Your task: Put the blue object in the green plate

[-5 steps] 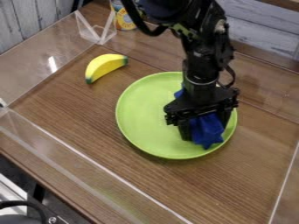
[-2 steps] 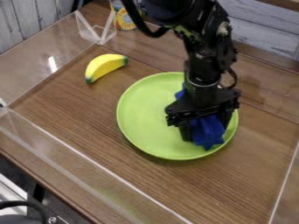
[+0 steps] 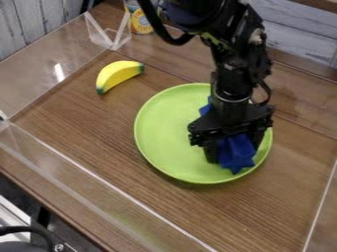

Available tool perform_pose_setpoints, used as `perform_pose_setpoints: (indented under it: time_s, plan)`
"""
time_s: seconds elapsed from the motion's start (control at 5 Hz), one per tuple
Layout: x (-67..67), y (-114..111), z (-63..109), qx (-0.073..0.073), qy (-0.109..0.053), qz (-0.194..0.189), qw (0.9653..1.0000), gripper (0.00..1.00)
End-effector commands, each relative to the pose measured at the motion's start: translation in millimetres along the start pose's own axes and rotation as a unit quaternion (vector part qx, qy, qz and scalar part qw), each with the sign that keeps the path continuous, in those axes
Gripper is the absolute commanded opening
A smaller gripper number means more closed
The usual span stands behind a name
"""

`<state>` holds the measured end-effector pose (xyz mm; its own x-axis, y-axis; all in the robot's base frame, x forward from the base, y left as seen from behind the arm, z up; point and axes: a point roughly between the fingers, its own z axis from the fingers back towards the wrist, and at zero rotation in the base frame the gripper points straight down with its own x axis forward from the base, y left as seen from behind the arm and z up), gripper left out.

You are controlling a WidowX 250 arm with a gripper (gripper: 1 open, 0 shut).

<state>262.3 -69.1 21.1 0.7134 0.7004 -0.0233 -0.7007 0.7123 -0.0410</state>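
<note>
Gripper [image 3: 232, 139] fingers look clamped on the blue object [image 3: 235, 151] at the green plate's [image 3: 165, 133] 4 o'clock; releasing there risks it tipping over the rim.

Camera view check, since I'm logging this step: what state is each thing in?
blue object: on the plate's right side, between the gripper fingers
green plate: flat on the table, holding the blue object
gripper: lowered over the blue object; grip unclear
banana: lying on the table, apart from the plate

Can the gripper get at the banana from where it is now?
Probably yes: the banana lies in the open on the table left of the green plate, nothing around it. But the gripper is on the blue object.
</note>
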Motion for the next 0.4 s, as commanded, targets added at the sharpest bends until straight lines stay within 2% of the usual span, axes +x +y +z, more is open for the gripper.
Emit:
perform_pose_setpoints:
  time_s: [0.0, 0.2]
  plan:
    - [-13.2, 5.8, -3.6, 0.019, 0.009, -0.017, 0.9996, 0.0]
    - [-14.7, 6.9, -2.9, 0.023, 0.011, -0.019, 0.9995, 0.0]
